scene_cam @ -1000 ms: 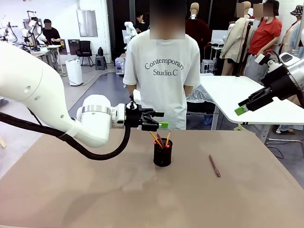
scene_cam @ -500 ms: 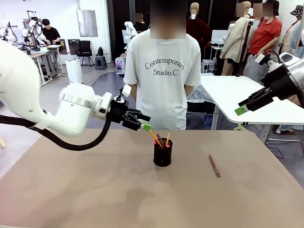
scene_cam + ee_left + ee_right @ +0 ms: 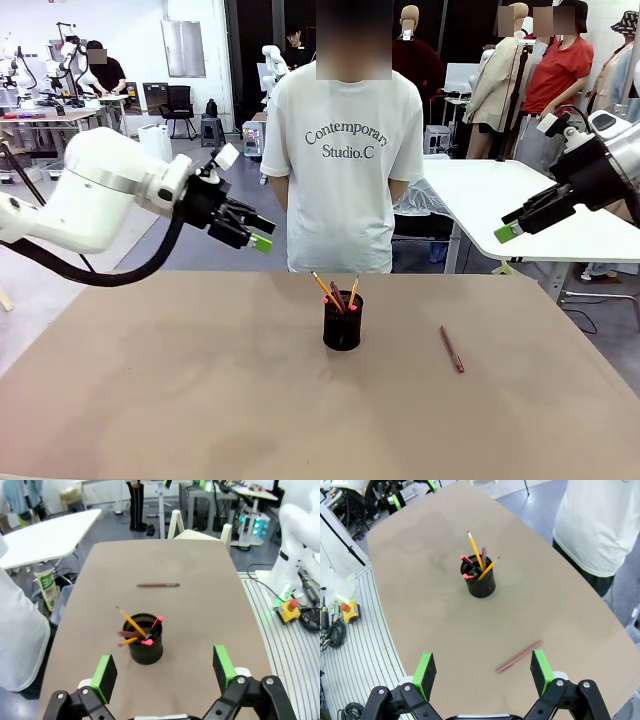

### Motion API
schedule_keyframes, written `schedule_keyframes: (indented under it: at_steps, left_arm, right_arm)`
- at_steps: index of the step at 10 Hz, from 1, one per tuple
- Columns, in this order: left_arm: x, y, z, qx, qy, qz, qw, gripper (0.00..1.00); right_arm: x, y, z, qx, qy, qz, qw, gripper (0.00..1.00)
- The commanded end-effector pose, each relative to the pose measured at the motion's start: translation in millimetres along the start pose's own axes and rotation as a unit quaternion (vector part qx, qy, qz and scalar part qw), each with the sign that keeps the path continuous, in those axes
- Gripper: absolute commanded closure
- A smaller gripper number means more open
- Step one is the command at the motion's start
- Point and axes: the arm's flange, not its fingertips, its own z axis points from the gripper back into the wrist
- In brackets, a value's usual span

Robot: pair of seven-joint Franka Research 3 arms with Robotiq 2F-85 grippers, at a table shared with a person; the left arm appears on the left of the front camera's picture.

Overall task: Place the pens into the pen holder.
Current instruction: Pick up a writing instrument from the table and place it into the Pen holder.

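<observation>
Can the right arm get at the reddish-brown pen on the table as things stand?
Probably yes: the reddish-brown pen lies alone on bare table, apart from the pen holder, with the right gripper open above that side.

Front faces across table (image 3: 150, 400); wrists overlook pen holder (image 3: 342, 325).

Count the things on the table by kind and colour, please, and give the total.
Black mesh pen holder: 1
Yellow pencils, in the holder: 2
Reddish-brown pens: 2, one in the holder, one lying outside it
Dark pens with red tips, in the holder: 2, judging by the tips
Total: 7
</observation>
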Motion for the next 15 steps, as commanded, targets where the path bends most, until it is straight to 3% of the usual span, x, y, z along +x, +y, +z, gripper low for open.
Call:
schedule_keyframes:
  at_steps: [1,2,3,7,8,9,15]
  left_arm:
    - [2,-7,21,0.018,0.045,0.012,0.999,0.0]
    - [3,-9,36,0.062,0.098,0.009,0.993,0.0]
    - [6,-10,48,0.083,0.113,-0.001,0.99,0.0]
    - [6,-6,71,0.124,0.106,-0.023,0.986,0.0]
    - [7,-5,70,0.129,0.084,-0.047,0.987,0.0]
    - [11,0,71,0.117,0.103,-0.021,0.988,0.0]
    - [11,0,71,0.117,0.103,-0.021,0.988,0.0]
  right_arm:
    - [2,0,0,0.001,-0.007,0.0,1.0,0.0]
    - [2,0,0,0.001,-0.007,0.0,1.0,0.0]
    - [2,0,0,0.001,-0.007,0.0,1.0,0.0]
    - [2,0,0,0.001,-0.007,0.0,1.0,0.0]
    - [2,0,0,0.001,-0.007,0.0,1.0,0.0]
    - [2,0,0,0.001,-0.007,0.0,1.0,0.0]
    - [2,0,0,0.001,-0.007,0.0,1.0,0.0]
